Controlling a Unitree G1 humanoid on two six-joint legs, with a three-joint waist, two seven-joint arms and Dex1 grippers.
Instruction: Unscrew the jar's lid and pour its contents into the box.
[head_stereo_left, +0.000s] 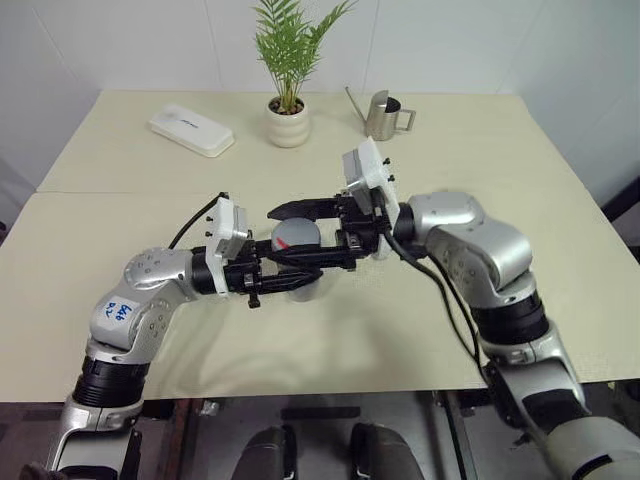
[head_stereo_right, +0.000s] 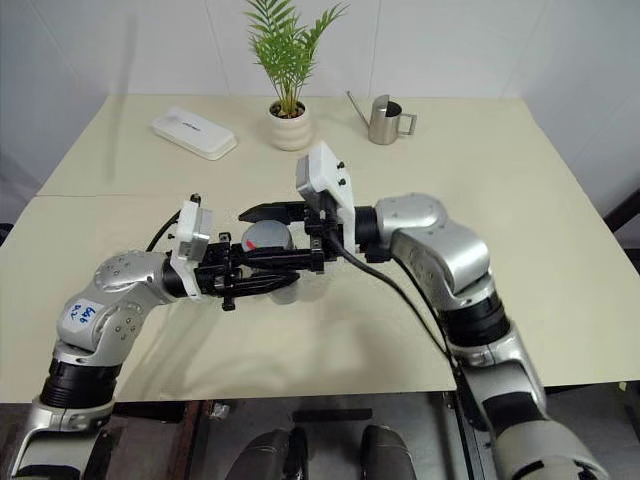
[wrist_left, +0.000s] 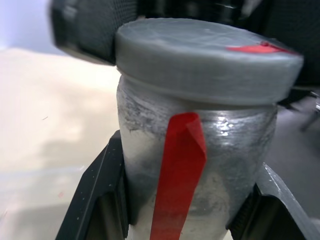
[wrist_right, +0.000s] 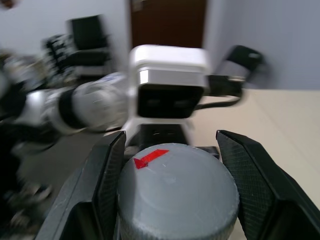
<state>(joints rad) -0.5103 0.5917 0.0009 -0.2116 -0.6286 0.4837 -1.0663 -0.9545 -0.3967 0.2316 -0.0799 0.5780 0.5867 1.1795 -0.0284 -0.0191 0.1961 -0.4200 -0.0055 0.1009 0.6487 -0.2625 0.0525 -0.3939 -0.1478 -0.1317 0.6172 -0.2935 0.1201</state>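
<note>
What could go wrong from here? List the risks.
1. The left gripper holds the jar above the table, off any support; if the body slips while the right gripper twists the lid, the jar may spin or drop.
2. No clear box is in sight near the jar, so once the lid is off, a tilt could spill whatever is inside onto the table.

I've got the jar (head_stereo_left: 296, 262) at table (head_stereo_left: 560, 200) centre, held off the top, lid (head_stereo_left: 296, 236) on it. Left gripper (head_stereo_left: 290, 272) comes in from 9 o'clock onto the jar body; right gripper (head_stereo_left: 300, 232) from 3 o'clock, fingers either side of the lid. At 12, far back, plant pot (head_stereo_left: 287, 122). Watering can (head_stereo_left: 384, 115) approx 1 o'clock, flat case (head_stereo_left: 190, 130) approx 11, both well apart from the jar.
</note>
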